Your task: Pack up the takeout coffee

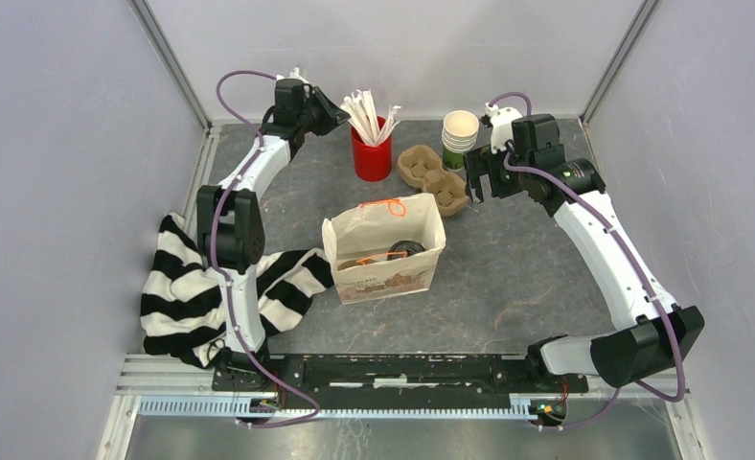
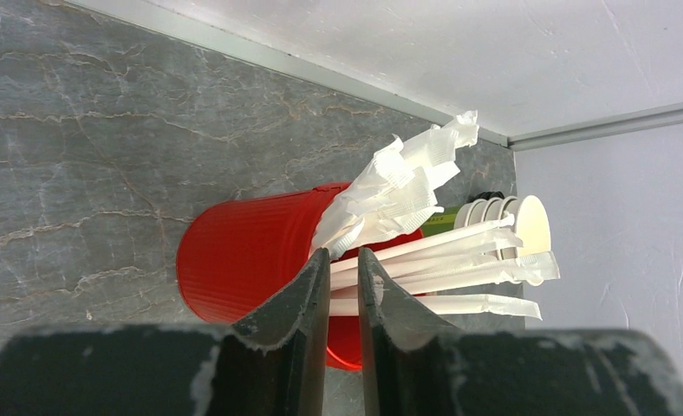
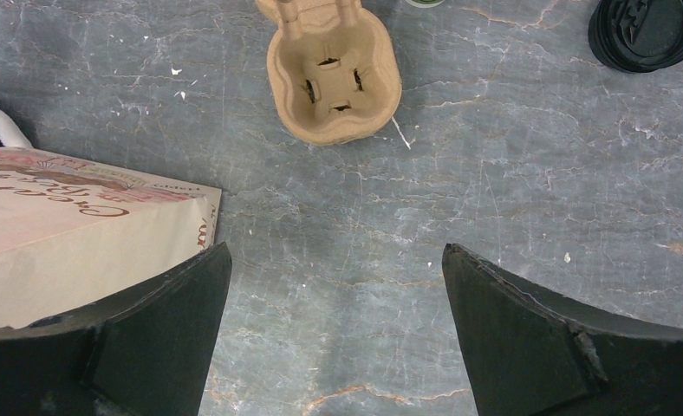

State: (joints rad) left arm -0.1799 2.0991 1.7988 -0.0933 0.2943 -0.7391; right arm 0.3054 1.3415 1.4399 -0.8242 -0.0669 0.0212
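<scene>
Top external view: the black-lidded takeout coffee [image 1: 407, 249] apparently stands upright inside the brown paper bag [image 1: 383, 273], with the right claw [image 1: 477, 182] wide apart and nearer, past the bag's far-right corner, and the left claw [image 1: 340, 120] nearly together among white wrapped straws [image 1: 366, 113], grip unclear.

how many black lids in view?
Several. One on the takeout coffee inside the paper bag; a stack of loose lids on the table, top right of the right wrist view. More may be hidden.
</scene>
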